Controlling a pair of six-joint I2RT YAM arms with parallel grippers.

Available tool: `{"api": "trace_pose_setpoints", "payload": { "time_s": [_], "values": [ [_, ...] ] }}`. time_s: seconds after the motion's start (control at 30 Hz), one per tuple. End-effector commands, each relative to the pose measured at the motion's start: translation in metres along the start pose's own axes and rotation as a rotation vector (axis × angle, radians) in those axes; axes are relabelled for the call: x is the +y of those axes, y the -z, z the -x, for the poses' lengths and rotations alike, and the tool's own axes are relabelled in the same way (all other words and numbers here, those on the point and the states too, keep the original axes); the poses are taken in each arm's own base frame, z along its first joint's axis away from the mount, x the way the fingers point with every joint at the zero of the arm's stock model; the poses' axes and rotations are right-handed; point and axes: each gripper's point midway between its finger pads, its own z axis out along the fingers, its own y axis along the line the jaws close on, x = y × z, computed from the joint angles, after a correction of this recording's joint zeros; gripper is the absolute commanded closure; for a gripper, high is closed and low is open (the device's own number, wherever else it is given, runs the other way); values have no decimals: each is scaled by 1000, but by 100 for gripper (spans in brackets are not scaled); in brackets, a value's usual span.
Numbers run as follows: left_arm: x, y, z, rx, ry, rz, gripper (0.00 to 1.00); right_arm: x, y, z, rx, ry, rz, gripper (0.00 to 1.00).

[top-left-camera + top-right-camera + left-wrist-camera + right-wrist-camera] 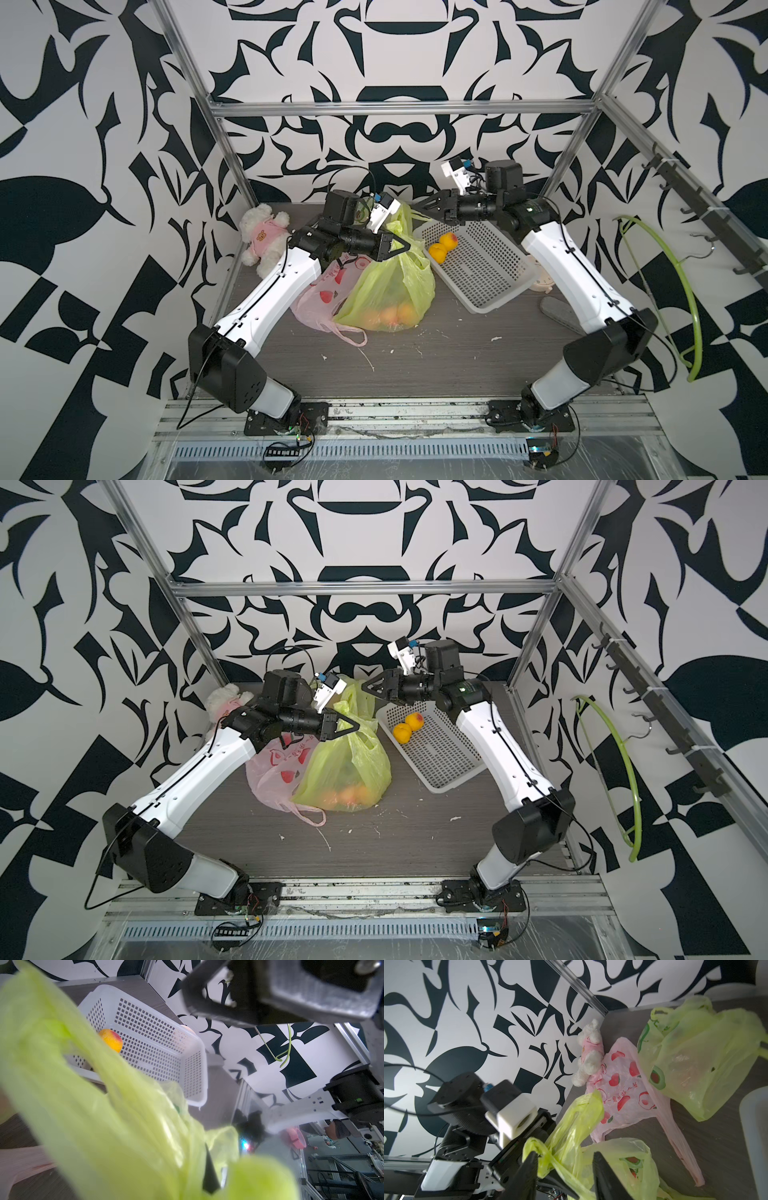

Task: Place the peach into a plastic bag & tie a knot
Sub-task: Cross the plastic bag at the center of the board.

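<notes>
A yellow-green plastic bag [395, 286] [353, 766] stands mid-table with peaches [390, 318] showing through its bottom. My left gripper [406, 246] [356, 725] is shut on the bag's upper part. In the left wrist view the plastic [124, 1126] wraps all but one dark finger [209, 1172]. My right gripper [417, 208] [564, 1162] hangs open just behind. A twisted bag handle [542, 1157] lies between its fingers, against one of them. Two more peaches [442, 247] [407, 727] lie in the white basket [486, 309].
A pink printed bag [320, 303] lies left of the green one, beside a plush bear [262, 237] in the back-left corner. Another green bag [695, 1053] lies near the back wall. A green hanger [694, 299] hangs by the right wall. Small objects sit right of the basket.
</notes>
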Motion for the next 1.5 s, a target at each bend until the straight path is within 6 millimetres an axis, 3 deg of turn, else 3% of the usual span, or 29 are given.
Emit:
{"api": "trace_pose_setpoints", "payload": {
  "time_s": [0.0,0.27,0.5,0.6,0.8,1.0,1.27,1.47],
  "values": [
    [-7,4,-5,18,-7,-28,100,20,-8,7,12,-6,71,48],
    [-6,2,-6,31,0,-38,100,13,-39,16,42,-96,180,46],
    [-5,0,-8,43,0,-41,100,19,-49,28,37,-136,289,47],
    [-5,1,-9,44,2,-38,100,19,-50,27,44,-135,293,61],
    [-3,2,-10,44,3,-21,100,25,-41,27,35,-111,292,100],
    [9,3,-16,41,23,16,99,32,-21,22,14,-68,245,100],
    [38,10,-14,-13,82,102,99,38,6,3,-34,-15,139,100],
    [72,19,4,-134,159,254,100,46,-3,-44,-40,55,31,100]
  ]
}}
